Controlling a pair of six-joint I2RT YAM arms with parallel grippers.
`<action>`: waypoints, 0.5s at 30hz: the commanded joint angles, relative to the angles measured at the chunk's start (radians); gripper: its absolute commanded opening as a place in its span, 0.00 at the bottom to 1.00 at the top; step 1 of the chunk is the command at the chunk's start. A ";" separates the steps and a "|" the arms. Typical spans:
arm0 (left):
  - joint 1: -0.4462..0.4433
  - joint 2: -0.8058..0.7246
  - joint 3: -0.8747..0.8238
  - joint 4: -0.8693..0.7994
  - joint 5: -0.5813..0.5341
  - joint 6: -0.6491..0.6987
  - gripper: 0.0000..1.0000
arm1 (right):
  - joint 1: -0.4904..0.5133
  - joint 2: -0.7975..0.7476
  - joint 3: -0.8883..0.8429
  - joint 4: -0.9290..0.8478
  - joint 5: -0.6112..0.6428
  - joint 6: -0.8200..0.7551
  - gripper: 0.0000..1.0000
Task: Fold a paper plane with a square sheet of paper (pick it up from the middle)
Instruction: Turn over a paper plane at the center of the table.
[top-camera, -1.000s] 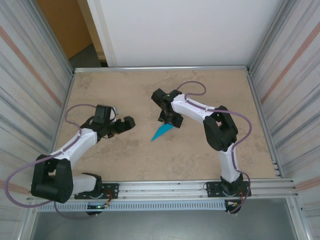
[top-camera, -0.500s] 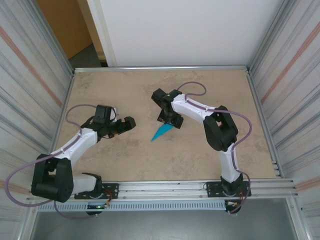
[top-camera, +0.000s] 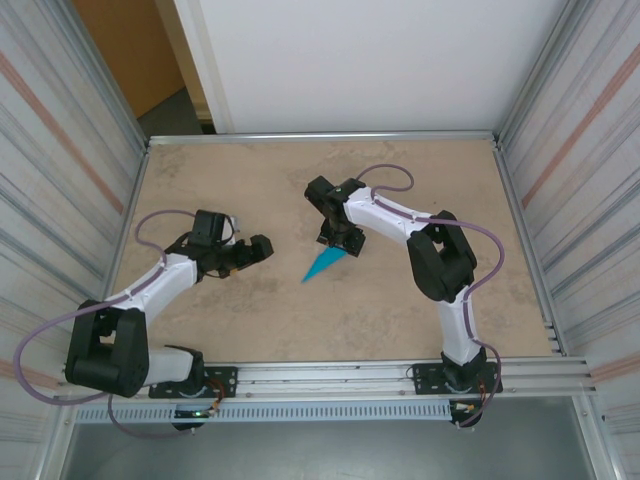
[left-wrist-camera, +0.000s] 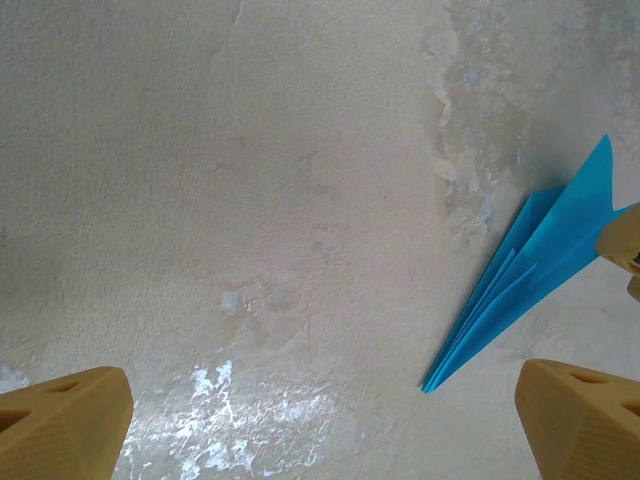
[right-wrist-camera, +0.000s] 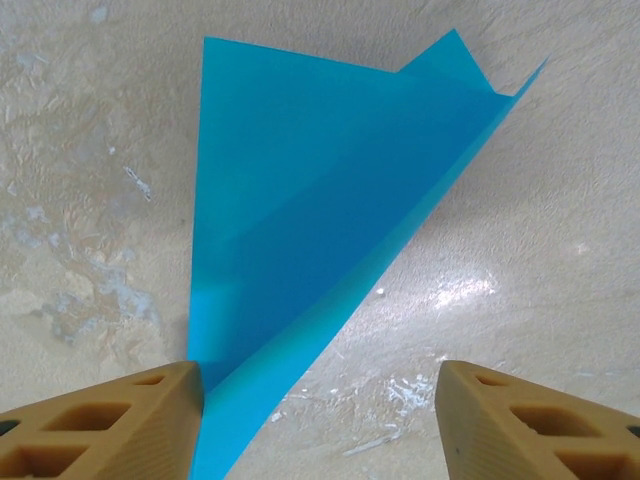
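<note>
My left tool: jaws spread wide, left of paper plane, apart from it. My right tool: over plane's far, wide end, jaws spread, pinching nothing; one finger touching paper edge. Plane lies mid-table, tip pointing near-left.

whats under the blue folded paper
The teal-blue folded paper dart lies on the beige mottled tabletop, which shows along its edges. The patch directly beneath its layers is covered from sight.
</note>
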 joint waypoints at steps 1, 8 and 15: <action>0.006 0.010 0.012 0.018 0.020 0.003 0.99 | 0.005 -0.014 -0.022 -0.040 -0.019 0.015 0.59; 0.006 0.014 0.014 0.019 0.020 0.003 0.99 | 0.007 -0.033 -0.056 -0.028 -0.033 0.049 0.49; 0.006 0.016 0.018 0.014 0.018 0.004 0.99 | 0.007 -0.022 -0.072 -0.015 -0.044 0.059 0.31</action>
